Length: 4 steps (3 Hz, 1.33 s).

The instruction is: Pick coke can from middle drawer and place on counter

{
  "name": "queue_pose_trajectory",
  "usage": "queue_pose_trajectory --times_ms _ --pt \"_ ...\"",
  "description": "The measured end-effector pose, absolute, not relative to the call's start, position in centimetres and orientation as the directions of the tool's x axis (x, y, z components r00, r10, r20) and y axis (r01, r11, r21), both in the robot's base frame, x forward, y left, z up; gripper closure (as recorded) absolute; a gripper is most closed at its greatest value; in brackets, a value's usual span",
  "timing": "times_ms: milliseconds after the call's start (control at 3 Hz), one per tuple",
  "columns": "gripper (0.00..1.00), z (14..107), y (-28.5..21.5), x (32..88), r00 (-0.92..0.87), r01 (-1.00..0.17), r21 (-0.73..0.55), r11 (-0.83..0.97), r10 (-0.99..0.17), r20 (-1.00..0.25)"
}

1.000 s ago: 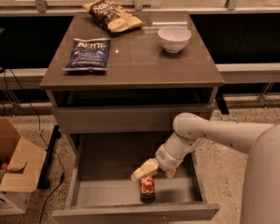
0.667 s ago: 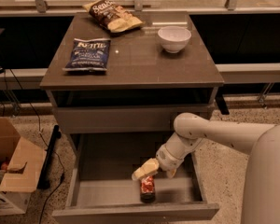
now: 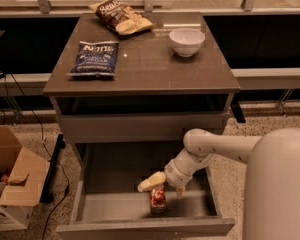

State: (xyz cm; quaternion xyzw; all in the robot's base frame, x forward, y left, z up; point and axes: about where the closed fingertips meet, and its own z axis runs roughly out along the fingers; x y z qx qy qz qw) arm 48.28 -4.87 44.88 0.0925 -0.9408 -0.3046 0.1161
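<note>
The coke can (image 3: 158, 201), red with a silver top, stands upright near the front of the open middle drawer (image 3: 140, 227), right of centre. My gripper (image 3: 165, 186) reaches down into the drawer from the right and hovers just above the can. Its cream fingers (image 3: 151, 182) are spread apart, one on each side of the can's top, not closed on it. The brown-grey counter (image 3: 145, 64) tops the cabinet above.
On the counter lie a blue chip bag (image 3: 95, 58) at the left, a brown chip bag (image 3: 121, 17) at the back and a white bowl (image 3: 186, 41) at the right. A cardboard box (image 3: 12, 184) sits on the floor at the left. My white arm (image 3: 280, 184) fills the lower right.
</note>
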Motion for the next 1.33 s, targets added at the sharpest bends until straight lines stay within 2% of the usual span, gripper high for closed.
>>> queue_pose_trajectory --times_ms 667,1333 --pt "0.00 39.3 -3.2 49.3 -0.950 0.062 0.565 0.823 -0.125 0.286" --pt "0.49 38.1 -2.5 49.7 -0.941 0.098 0.535 0.839 -0.096 0.324"
